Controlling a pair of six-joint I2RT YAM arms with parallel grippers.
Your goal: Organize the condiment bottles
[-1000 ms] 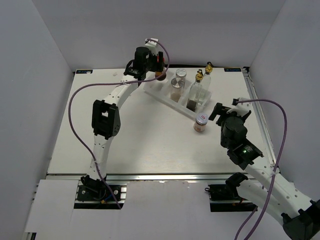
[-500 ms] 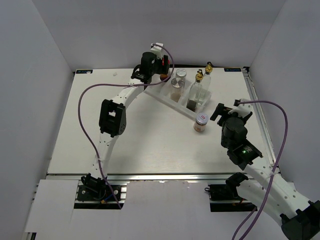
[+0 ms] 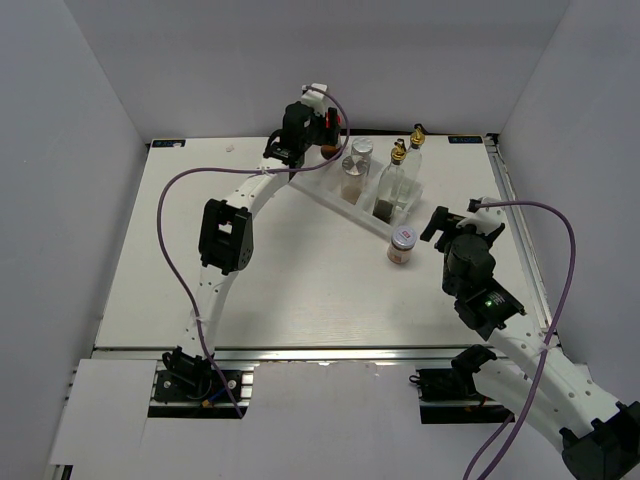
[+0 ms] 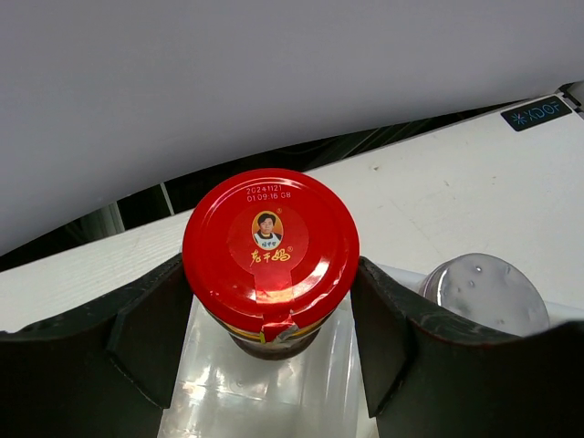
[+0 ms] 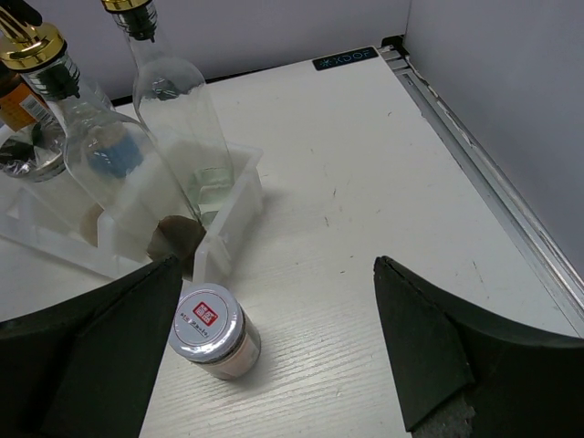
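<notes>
- Top external view: I see the left arm stretched to the far side of the table [image 3: 300, 290], with the left gripper [image 3: 318, 128] over the left end of the white tray [image 3: 325, 190].
- The tray lies at a slant across the far half of the table.
- Left wrist view: the red-lidded jar [image 4: 270, 239] stands upright between the fingers [image 4: 137, 338]. One finger presses against each side of the lid, so I record the jar as gripped.
- The jar sits over the tray's left-end compartment. I cannot tell whether its base rests on the tray floor.
- The front shaker [image 3: 351, 180] and the rear shaker [image 3: 360, 155] stand upright in the middle of the tray, touching or nearly so. One silver cap shows just beside the gripped jar in the left wrist view.
- The front glass bottle [image 3: 397, 188] and the rear glass bottle [image 3: 414, 152] stand upright at the tray's right end, gold spouts up. I cannot tell whether they share a compartment.
- The lilac-lidded jar [image 3: 402, 245] stands upright on the bare table, just beside the tray's right end and outside it.
- Right wrist view: the right gripper [image 5: 274, 265] has its fingers [image 5: 438, 347] spread wide and holds nothing. The lilac-lidded jar is below it, nearer the left finger and apart from both.
</notes>
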